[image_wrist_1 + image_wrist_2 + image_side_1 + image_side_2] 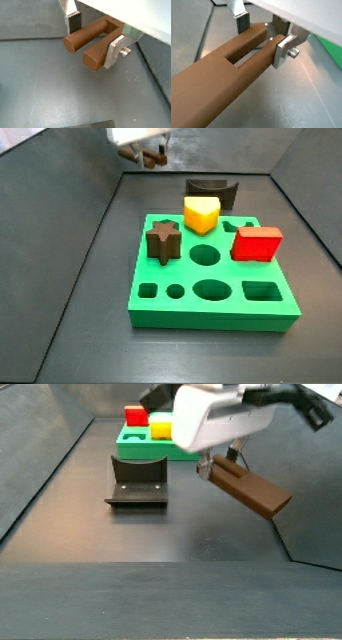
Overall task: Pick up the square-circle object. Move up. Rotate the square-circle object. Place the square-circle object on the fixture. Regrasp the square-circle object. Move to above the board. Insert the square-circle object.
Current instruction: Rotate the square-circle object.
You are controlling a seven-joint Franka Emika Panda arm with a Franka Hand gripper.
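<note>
My gripper (pixel 225 446) is shut on the square-circle object (pixel 250 490), a reddish-brown elongated peg, and holds it tilted in the air above the dark floor, off to one side of the fixture (pixel 138 481). In both wrist views the peg (pixel 85 44) (pixel 228 87) sits between the silver fingers (pixel 73 22) (pixel 282 53) of my gripper (pixel 95 36) (pixel 263 37). In a side view my gripper (pixel 142 148) is at the far back, beyond the fixture (pixel 210 190) and the green board (pixel 214 303). The board also shows in the other side view (pixel 136 447).
On the board stand a dark brown star-shaped peg (pixel 164 240), a yellow block (pixel 201 215) and a red block (pixel 257 243). Several holes at its front are open. Grey walls enclose the floor on the sides.
</note>
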